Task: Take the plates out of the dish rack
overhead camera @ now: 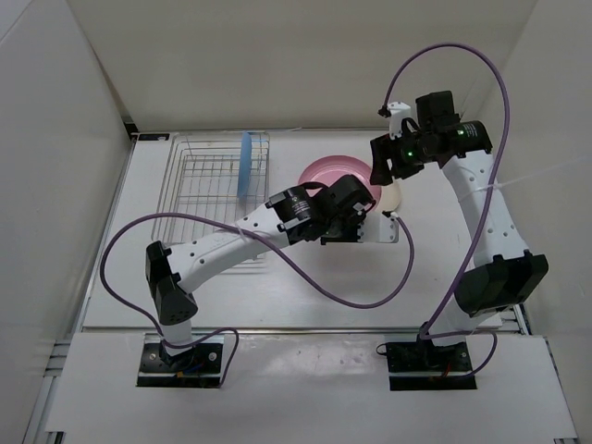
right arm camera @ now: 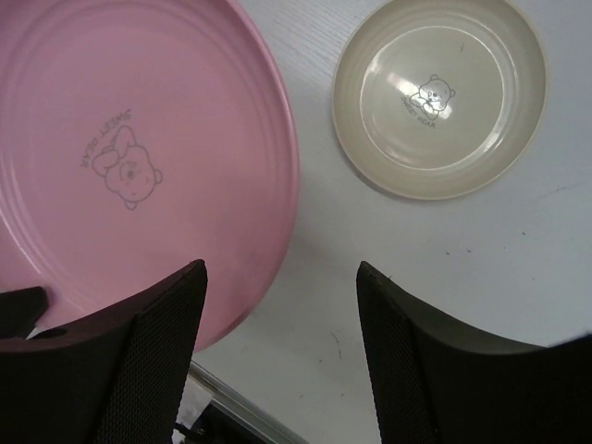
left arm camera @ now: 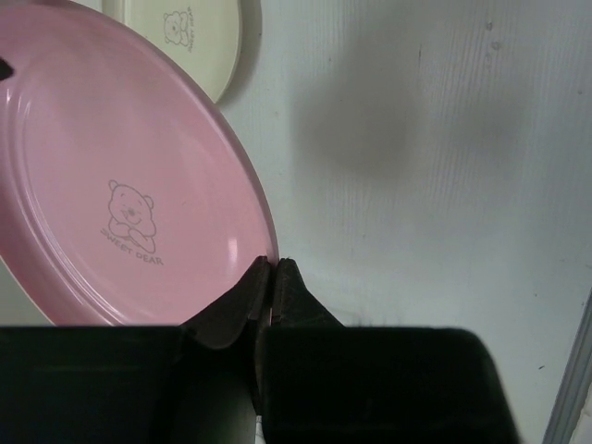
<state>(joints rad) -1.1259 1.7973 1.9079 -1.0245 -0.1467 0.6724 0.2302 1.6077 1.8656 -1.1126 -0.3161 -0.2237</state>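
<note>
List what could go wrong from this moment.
The left gripper pinches the round pink plate only at its rim, so the plate may slip or tilt. The round cream plate lies close beside it; a careless set-down could land pink on cream's edge. The right gripper hangs open by the pink plate's rim, so the two grippers might collide.

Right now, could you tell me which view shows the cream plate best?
The right wrist view: the cream plate is nearly whole, flat on the table, its bear mark clear. The left wrist view catches only part at the top edge, overlapped by the pink plate. The top external view shows a sliver by the right arm.
</note>
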